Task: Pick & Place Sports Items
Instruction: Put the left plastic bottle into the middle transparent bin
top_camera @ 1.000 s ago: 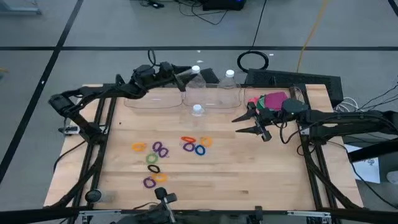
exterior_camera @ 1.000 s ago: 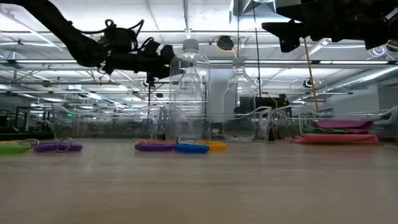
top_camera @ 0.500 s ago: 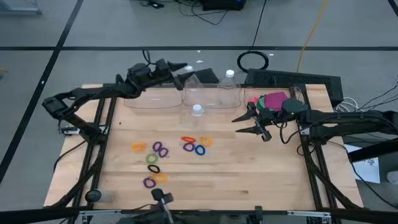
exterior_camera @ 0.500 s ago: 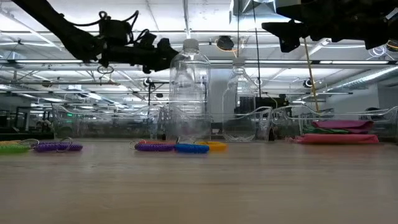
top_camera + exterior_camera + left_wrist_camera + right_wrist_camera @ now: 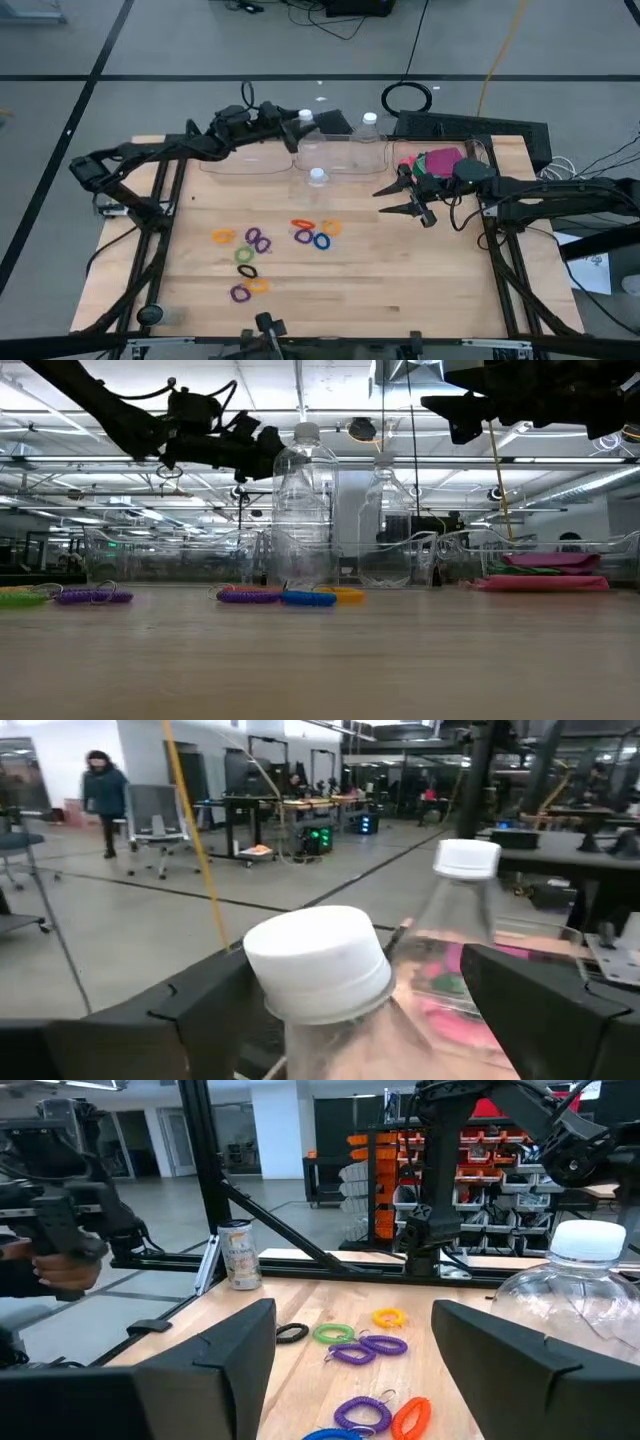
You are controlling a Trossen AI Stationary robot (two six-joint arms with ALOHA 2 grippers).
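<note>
Several small elastic rings (image 5: 258,243) in orange, purple, green, black, blue and red lie flat on the wooden table; they also show in the right wrist view (image 5: 362,1346). Pink and dark green flat pieces (image 5: 437,160) lie in a clear bin at the far right. Three clear bottles stand at the far middle. My left gripper (image 5: 293,128) is open, its fingers on either side of the white cap (image 5: 315,960) of the far left bottle (image 5: 305,118). My right gripper (image 5: 393,200) is open and empty, held above the table right of the rings. My left gripper comes level at the bottle's cap from the table's left. One finger (image 5: 205,1005) stands right beside the cap's side and the other (image 5: 530,1000) is well apart from it. I cannot tell whether it touches.
Clear plastic bins (image 5: 245,160) line the table's far edge. A second bottle (image 5: 369,121) stands in the far row and a third (image 5: 317,177) stands nearer, in front of the bins. People and desks show in the room beyond the table.
My left gripper has gone up and toward the table's far edge, then come back a little toward the bottle's cap. It has stayed open. My right gripper has kept still.
</note>
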